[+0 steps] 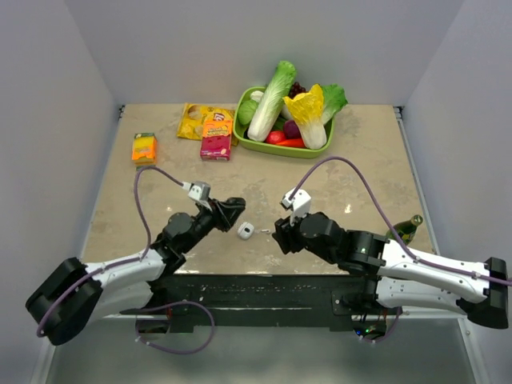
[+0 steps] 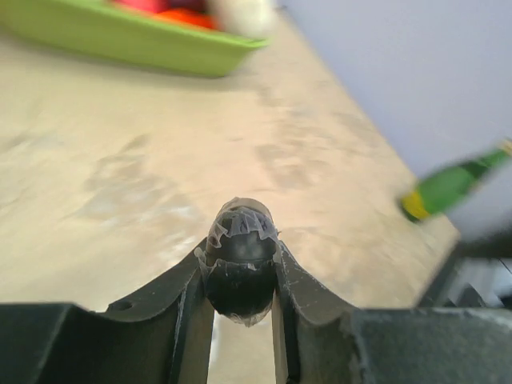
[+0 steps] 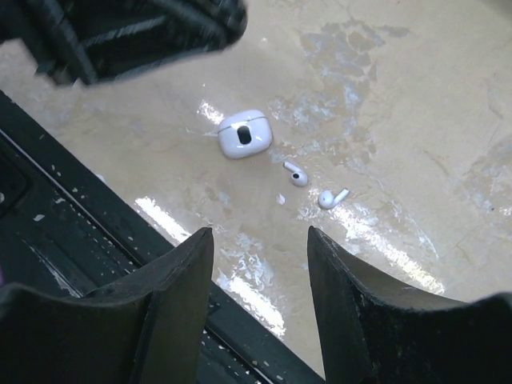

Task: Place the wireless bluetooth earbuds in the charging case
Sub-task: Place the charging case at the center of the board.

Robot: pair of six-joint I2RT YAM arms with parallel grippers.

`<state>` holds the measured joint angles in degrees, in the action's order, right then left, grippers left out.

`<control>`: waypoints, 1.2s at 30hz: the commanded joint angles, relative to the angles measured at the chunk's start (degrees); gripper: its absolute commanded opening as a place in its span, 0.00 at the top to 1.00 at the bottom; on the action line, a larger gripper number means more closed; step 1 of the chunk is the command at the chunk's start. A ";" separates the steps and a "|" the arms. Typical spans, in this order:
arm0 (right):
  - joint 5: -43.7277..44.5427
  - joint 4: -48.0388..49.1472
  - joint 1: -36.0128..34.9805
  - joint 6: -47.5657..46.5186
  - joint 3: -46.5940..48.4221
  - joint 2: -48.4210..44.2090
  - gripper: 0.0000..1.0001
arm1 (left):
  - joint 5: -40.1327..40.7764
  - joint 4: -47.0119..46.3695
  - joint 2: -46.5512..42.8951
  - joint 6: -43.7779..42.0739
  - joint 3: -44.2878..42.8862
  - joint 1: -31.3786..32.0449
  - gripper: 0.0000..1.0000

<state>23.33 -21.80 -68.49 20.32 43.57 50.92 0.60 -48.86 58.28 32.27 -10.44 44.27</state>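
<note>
The white charging case (image 1: 246,232) lies on the tan table between my two grippers; in the right wrist view (image 3: 244,134) it shows a dark oval spot on top. Two tiny white earbuds (image 3: 296,174) (image 3: 332,198) lie loose on the table just right of it, apart from each other. My right gripper (image 3: 260,236) is open and empty, hovering short of the earbuds near the table's front edge (image 1: 282,234). My left gripper (image 1: 232,212) is just up-left of the case; in its wrist view the fingertips hold a dark round taped thing. The case and earbuds are out of that view.
A green tray (image 1: 264,148) of vegetables stands at the back. A red snack box (image 1: 216,138), a yellow bag (image 1: 194,120) and an orange box (image 1: 144,148) lie back left. A green bottle (image 1: 406,228) stands at the right. A black base rail (image 1: 256,288) runs along the near edge.
</note>
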 commanded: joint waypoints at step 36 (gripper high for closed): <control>5.92 4.66 0.02 6.13 -4.90 1.11 0.46 | 13.36 37.16 16.79 9.80 -20.51 -23.01 0.00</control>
<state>23.18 -17.82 -68.51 24.51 38.87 52.01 6.17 -20.05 83.37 38.92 -32.71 20.38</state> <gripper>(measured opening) 0.539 0.997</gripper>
